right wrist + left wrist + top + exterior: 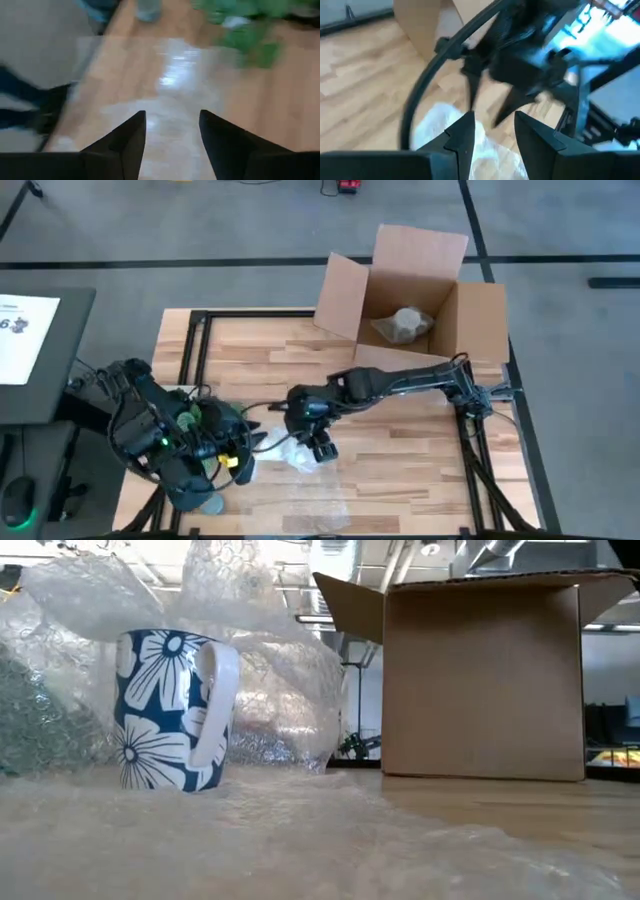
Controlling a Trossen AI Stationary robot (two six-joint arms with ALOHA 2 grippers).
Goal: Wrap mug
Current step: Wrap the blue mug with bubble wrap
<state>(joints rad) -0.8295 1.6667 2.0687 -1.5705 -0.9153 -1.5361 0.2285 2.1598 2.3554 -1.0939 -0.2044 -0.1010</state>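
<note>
Mug (pixel 170 710) stood upright at the left of the low view, blue with white flowers, its white handle turned toward the picture's right. It rested on a sheet of bubble wrap (pixel 330 840) that covered the foreground of the bench, with more crumpled wrap rising behind and beside it. The mug could not be made out in the high view.

Cardboard box (pixel 420 300) sat open at the upper centre-right of the high view on the far edge of the bench (pixel 400 480), flaps up, with a pale wrapped lump (pixel 405 325) inside.

Right end effector (pixel 322 445) hung at the middle of the high view, over a clump of clear wrap (pixel 300 455) in the lower centre. In the right wrist view its fingers (pixel 127 140) stood spread apart with nothing between them, over glossy wrap on the wood.

Left end effector (pixel 492 140) sat in the lower left of the high view, near a green patterned bundle (pixel 190 420). In the left wrist view its fingers (pixel 462 135) were spread, nothing pinched, with white wrap just beyond them and the other arm's dark end effector farther off.
</note>
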